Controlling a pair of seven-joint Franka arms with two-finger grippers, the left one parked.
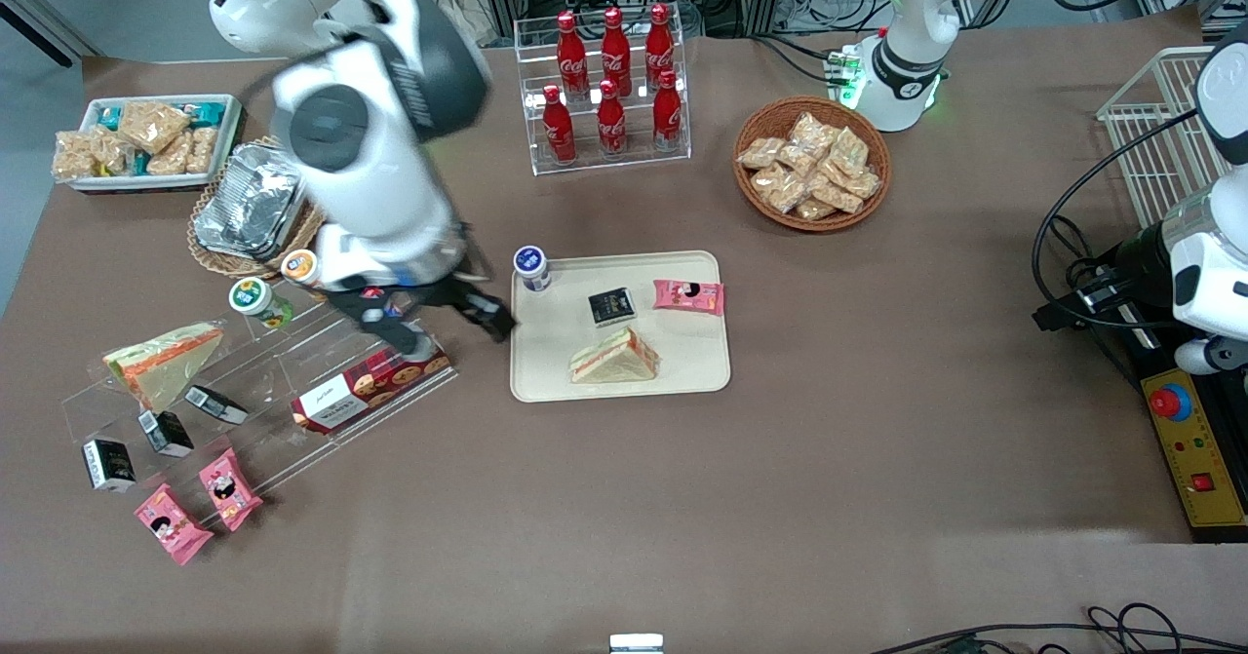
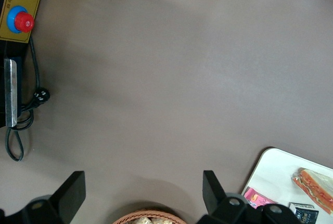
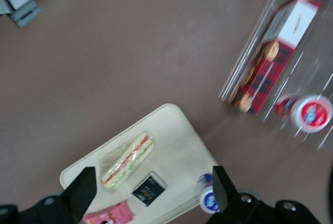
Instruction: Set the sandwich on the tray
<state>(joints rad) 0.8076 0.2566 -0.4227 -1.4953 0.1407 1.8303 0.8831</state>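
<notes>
Right wrist view gives me the best read on the gripper point(image 3: 151, 195): its two black fingers point(image 3: 80, 190) stand spread wide with nothing between them, hanging above the desk point(image 1: 877, 459) near the edge of the tray.

Below them, the triangular wedge sandwich in clear wrap with pale bread and orange-red filling point(image 1: 614, 357) lies flat on the large cream-beige rectangular plastic tray point(image 1: 546, 376), in the part of it nearest the front camera. I judge the placing done; what is left is only to carry the arm clear.

Sharing the tray are a small black square packet point(image 1: 611, 306), a pink snack packet point(image 1: 688, 295) and a blue-lidded white cup point(image 1: 531, 267) at a corner, all apart from the sandwich.

Toward the working arm's end of the desk, a clear acrylic stepped display point(image 1: 253, 381) holds a second near-identical wedge point(image 1: 164, 360), a red tartan biscuit box point(image 1: 370, 388) and more packets. Farther from the front camera stand a rack of red cola bottles point(image 1: 609, 89) and a wicker basket of snack bags point(image 1: 811, 164).

The biscuit box and display sit well below the gripper, so I need not lift before swinging sideways.
</notes>
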